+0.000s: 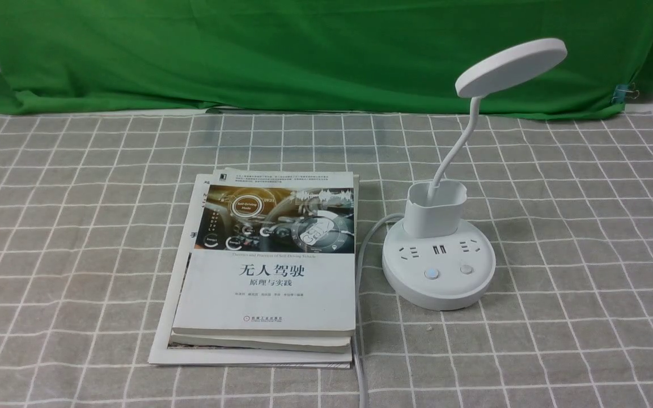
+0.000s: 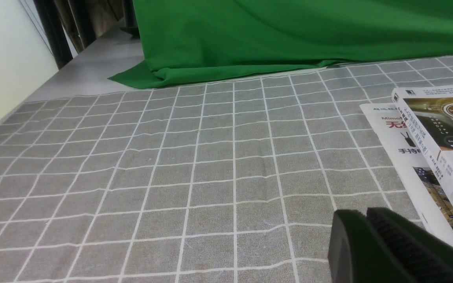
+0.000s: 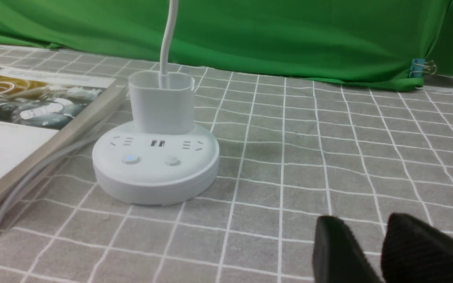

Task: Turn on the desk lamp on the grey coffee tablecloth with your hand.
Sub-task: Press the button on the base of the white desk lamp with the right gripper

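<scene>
The right end effector (image 3: 376, 236), narrowly parted, hangs near-side of the desk lamp (image 1: 437, 226), well apart. The left end effector (image 2: 364, 220) is closed. The lamp stands right of centre on the grey coffee tablecloth (image 1: 587, 255). Its light, rigid base may slide, so press a button (image 1: 466, 269) straight down.

Top book (image 1: 267, 283), front cover: title 无人驾驶, with 原理与实践 beneath it. A circular badge (image 1: 245, 206) in the cover photograph reads "Self-Driving Mode". The fine English line above the title is blurred, possibly "Theories and Practice of Self-Driving Vehicle". Booklet (image 2: 403, 157) under the book, left wrist view: "Mimo…" cut off, a red 无, and black 手持, each running under the book.
</scene>
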### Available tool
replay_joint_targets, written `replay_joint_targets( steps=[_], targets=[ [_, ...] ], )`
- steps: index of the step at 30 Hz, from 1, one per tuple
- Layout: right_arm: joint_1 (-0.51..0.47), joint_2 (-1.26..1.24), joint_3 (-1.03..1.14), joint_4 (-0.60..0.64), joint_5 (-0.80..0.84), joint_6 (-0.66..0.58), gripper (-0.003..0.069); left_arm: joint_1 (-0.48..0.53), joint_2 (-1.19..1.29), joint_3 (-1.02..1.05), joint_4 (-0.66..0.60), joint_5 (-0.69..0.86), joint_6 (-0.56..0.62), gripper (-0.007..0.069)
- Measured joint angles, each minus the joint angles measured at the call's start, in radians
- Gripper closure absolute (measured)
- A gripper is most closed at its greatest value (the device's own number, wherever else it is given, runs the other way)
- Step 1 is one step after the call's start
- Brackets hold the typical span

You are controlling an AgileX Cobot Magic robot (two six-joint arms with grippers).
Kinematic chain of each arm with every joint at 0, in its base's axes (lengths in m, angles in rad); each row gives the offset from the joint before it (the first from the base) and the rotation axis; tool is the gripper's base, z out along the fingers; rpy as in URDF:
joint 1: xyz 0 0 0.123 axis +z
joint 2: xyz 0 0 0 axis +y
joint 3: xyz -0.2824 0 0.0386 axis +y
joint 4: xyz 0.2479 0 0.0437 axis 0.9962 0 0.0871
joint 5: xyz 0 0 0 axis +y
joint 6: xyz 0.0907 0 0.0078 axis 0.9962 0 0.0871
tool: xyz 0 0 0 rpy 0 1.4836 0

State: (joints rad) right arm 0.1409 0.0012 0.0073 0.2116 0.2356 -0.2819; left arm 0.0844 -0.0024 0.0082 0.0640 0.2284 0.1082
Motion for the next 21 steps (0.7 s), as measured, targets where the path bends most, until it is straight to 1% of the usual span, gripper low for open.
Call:
replay_joint_targets(
  steps=[6,12,13,14,15,17,18,19,21],
  targets=[
    [0.000,0.000,0.000,0.000,-0.001,0.000,0.0417,0.000,0.000,0.000,0.000,0.000,0.000,0.0606],
    [0.000,0.000,0.000,0.008,-0.063,0.010,0.0417,0.000,0.000,0.000,0.000,0.000,0.000,0.0606],
    [0.000,0.000,0.000,0.029,-0.082,0.039,0.0417,0.000,0.000,0.000,0.000,0.000,0.000,0.0606],
    [0.000,0.000,0.000,0.070,-0.109,0.104,0.0417,0.000,0.000,0.000,0.000,0.000,0.000,0.0606],
    [0.000,0.000,0.000,0.075,-0.114,0.104,0.0417,0.000,0.000,0.000,0.000,0.000,0.000,0.0606],
    [0.000,0.000,0.000,0.117,-0.182,0.245,0.0417,0.000,0.000,0.000,0.000,0.000,0.000,0.0606],
    [0.000,0.000,0.000,0.123,-0.203,0.282,0.0417,0.000,0.000,0.000,0.000,0.000,0.000,0.0606],
    [0.000,0.000,0.000,0.129,-0.249,0.350,0.0417,0.000,0.000,0.000,0.000,0.000,0.000,0.0606],
    [0.000,0.000,0.000,0.136,-0.301,0.449,0.0417,0.000,0.000,0.000,0.000,0.000,0.000,0.0606]
  ],
)
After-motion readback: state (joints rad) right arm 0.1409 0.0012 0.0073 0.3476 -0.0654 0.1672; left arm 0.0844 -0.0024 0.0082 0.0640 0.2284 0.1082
